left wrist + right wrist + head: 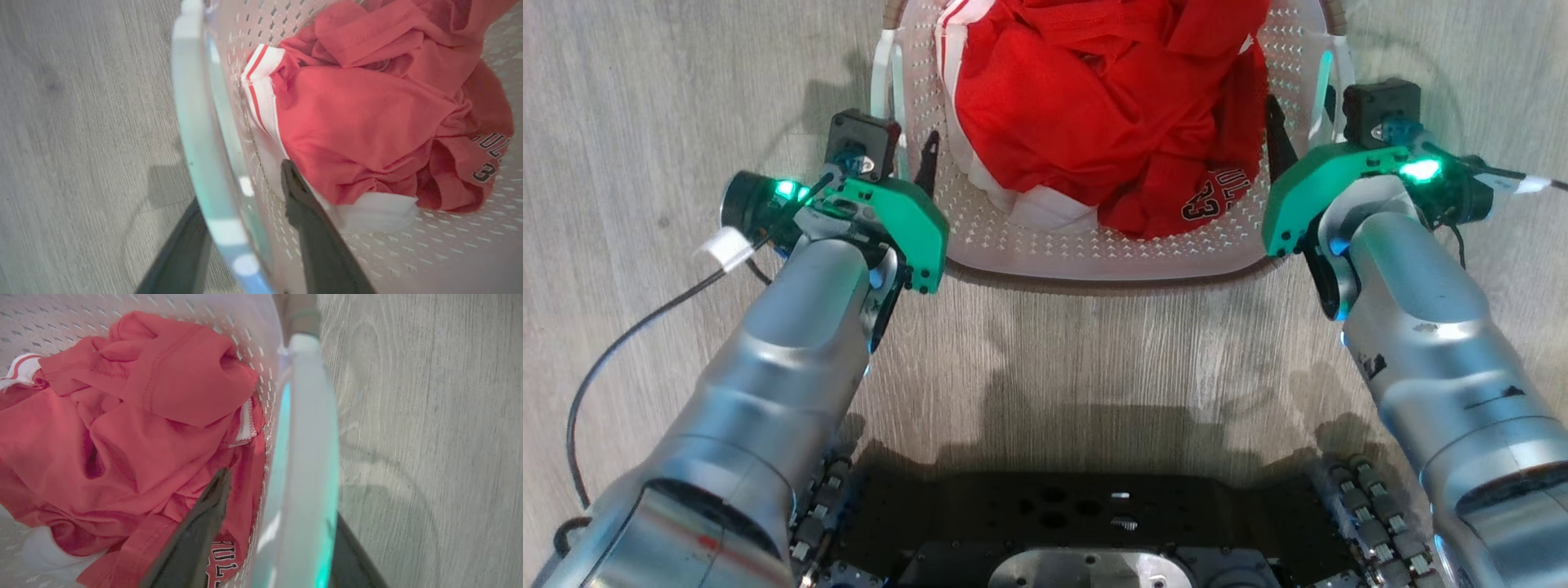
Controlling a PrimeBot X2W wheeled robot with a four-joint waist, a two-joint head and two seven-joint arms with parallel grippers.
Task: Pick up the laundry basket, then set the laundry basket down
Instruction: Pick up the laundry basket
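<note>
The laundry basket point(1094, 241), white and perforated with a brown band under its rim, sits at the top centre of the head view with red and white clothes point(1094, 106) in it. My left gripper point(907, 139) straddles the basket's left handle point(196, 122). One dark finger point(302, 204) lies inside against the wall and the other is outside, partly hidden by the handle. My right gripper point(1298, 114) straddles the right handle point(310, 416) the same way, its inner finger point(204, 522) lying over the red cloth. Both are still closing on the basket's sides.
Grey wood-look floor point(686, 82) lies all around the basket. My dark wheeled base point(1078, 523) fills the bottom middle of the head view. A black cable point(621, 343) with a white plug loops off my left wrist.
</note>
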